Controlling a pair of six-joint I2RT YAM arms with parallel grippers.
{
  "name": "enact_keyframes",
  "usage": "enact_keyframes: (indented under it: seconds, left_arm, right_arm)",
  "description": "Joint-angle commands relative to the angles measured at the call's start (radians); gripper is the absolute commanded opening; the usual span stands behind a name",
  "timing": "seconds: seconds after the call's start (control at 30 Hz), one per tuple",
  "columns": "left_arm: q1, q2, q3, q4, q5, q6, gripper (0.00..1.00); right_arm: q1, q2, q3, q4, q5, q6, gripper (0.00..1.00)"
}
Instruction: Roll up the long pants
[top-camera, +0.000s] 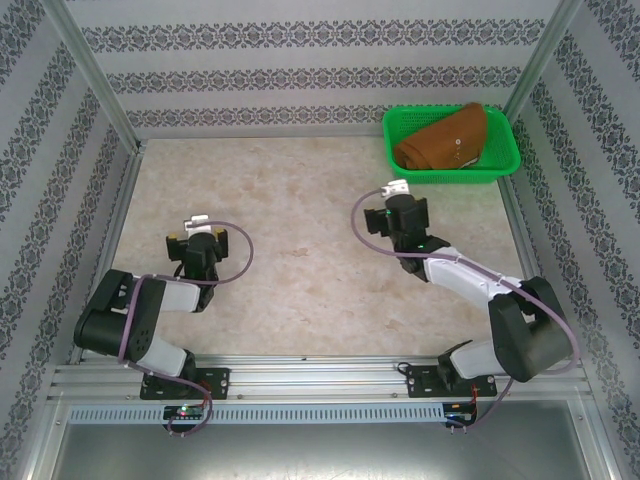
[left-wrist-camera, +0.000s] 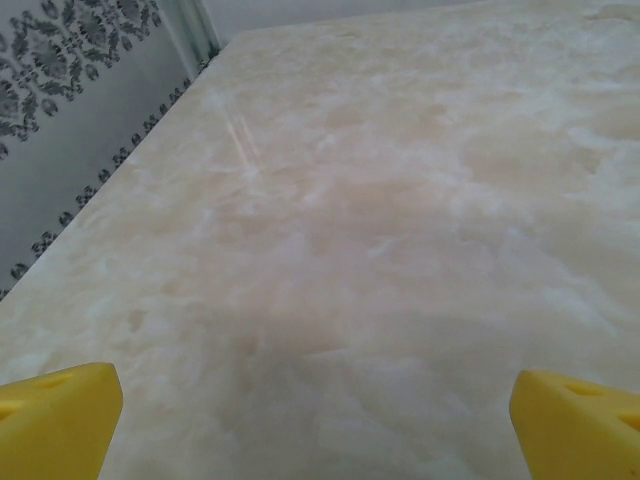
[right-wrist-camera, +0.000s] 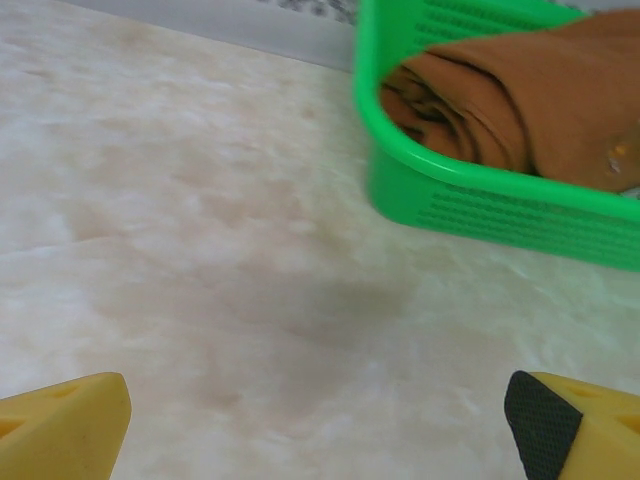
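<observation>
The long pants (top-camera: 445, 140) lie bundled, rust-brown, inside a green basket (top-camera: 505, 165) at the far right of the table. In the right wrist view the pants (right-wrist-camera: 520, 95) fill the basket (right-wrist-camera: 480, 205) just ahead and to the right. My right gripper (top-camera: 398, 187) hovers a short way in front of the basket's near left corner, open, nothing between its yellow fingers (right-wrist-camera: 65, 420). My left gripper (top-camera: 196, 225) stands at the left of the table, far from the pants, open over bare tabletop, its yellow fingers (left-wrist-camera: 55, 420) wide apart.
The marble-patterned tabletop (top-camera: 300, 220) is walled by patterned panels on three sides, with metal posts (top-camera: 90, 80) at the back corners. An aluminium rail (top-camera: 320, 375) carrying both arm bases runs along the near edge.
</observation>
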Motion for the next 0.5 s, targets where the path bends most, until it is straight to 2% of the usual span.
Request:
enact_keyframes:
  seconds: [0.0,0.07,0.1,0.2,0.23,0.27,0.3,0.33,0.37,0.4,0.43,0.47]
  left_arm:
    - [0.005,-0.01,0.036,0.047,0.032,0.021,1.0]
    - [0.028,-0.005,0.013,0.097,0.103,0.025,1.0]
    - [0.047,-0.01,0.04,0.028,0.159,0.016,1.0]
    - [0.132,0.023,0.082,-0.04,0.393,-0.007,1.0]
    - [0.147,0.069,0.047,0.085,0.407,-0.011,1.0]
    - [0.149,0.075,0.037,0.114,0.411,-0.01,1.0]
    - [0.15,0.038,0.072,-0.029,0.422,-0.016,1.0]
    - [0.15,0.066,0.05,0.074,0.428,-0.005,1.0]
    - [0.148,0.069,0.047,0.077,0.452,0.008,1.0]
    - [0.147,0.043,0.071,-0.015,0.481,0.015,1.0]
    - [0.148,0.06,0.058,0.048,0.48,0.018,1.0]
    - [0.147,0.056,0.056,0.038,0.477,0.019,1.0]
  right_arm:
    - [-0.092,-0.01,-0.058,0.199,-0.063,0.005,0.98]
    - [-0.134,0.023,-0.029,0.208,-0.08,-0.007,0.98]
    - [-0.143,0.05,-0.013,0.222,-0.07,-0.037,0.97]
    - [-0.166,0.109,0.023,0.233,-0.046,-0.11,0.97]
    - [-0.187,0.121,0.021,0.261,-0.075,-0.101,0.98]
    - [-0.206,0.122,0.033,0.24,-0.095,-0.08,0.97]
    - [-0.23,0.125,0.03,0.251,-0.132,-0.07,0.98]
    - [-0.243,0.127,0.027,0.267,-0.146,-0.065,0.97]
    - [-0.255,0.121,0.036,0.23,-0.167,-0.077,0.98]
    - [-0.264,0.116,0.038,0.206,-0.172,-0.087,0.97]
    - [-0.271,0.106,0.033,0.196,-0.163,-0.085,0.97]
    - [-0.28,0.089,0.021,0.181,-0.167,-0.079,0.97]
